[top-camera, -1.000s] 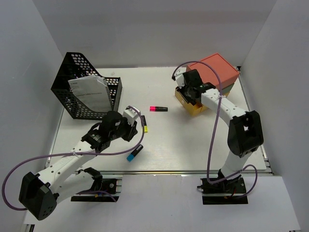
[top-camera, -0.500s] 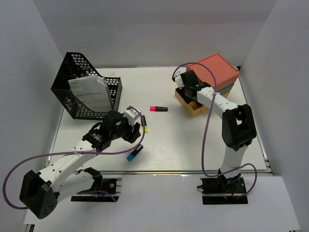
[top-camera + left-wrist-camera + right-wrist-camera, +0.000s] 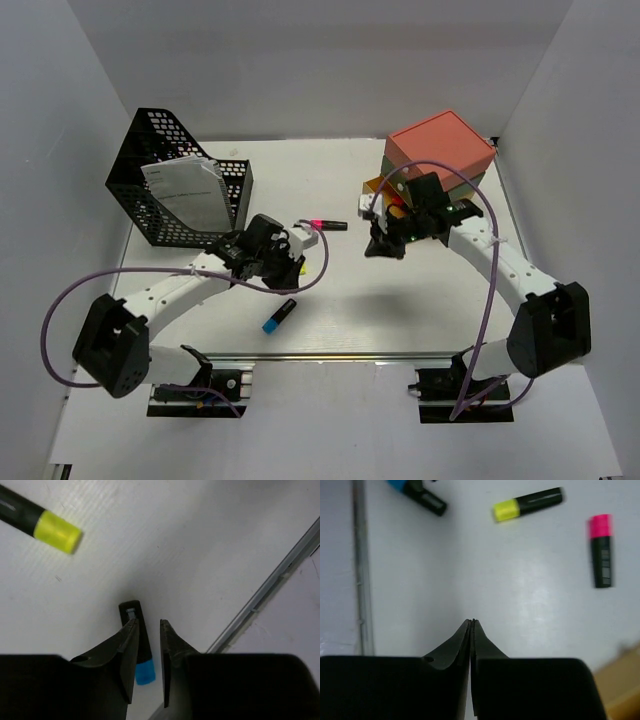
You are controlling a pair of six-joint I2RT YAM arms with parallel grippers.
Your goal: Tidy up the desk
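Front rail: it runs close to the blue highlighter. A clumsy nudge could roll the pen against the rail or off the desk.
Left gripper: the jaws are only narrowly apart and hold nothing. In its wrist view the blue pen lines up with the gap. The opening looks tight for the barrel, so a descent may land a fingertip on the pen and skid it away.
Yellow highlighter: it lies just beside the left gripper. A sweep of the wrist or its purple cable could knock it.
Right gripper: the jaws are pressed together on nothing, over bare desk. If it goes for the pink highlighter like this, it would only push it.
Arms: both tips are near mid-desk, so reaching for the same pen risks a clash.
Surface: the desk is white, flat and smooth, fills the floor of the scene, and offers round pens little grip.
Far edge: the black mesh basket with papers is at left and the stacked drawer box at right.
Room: plain white walls close in on three sides.
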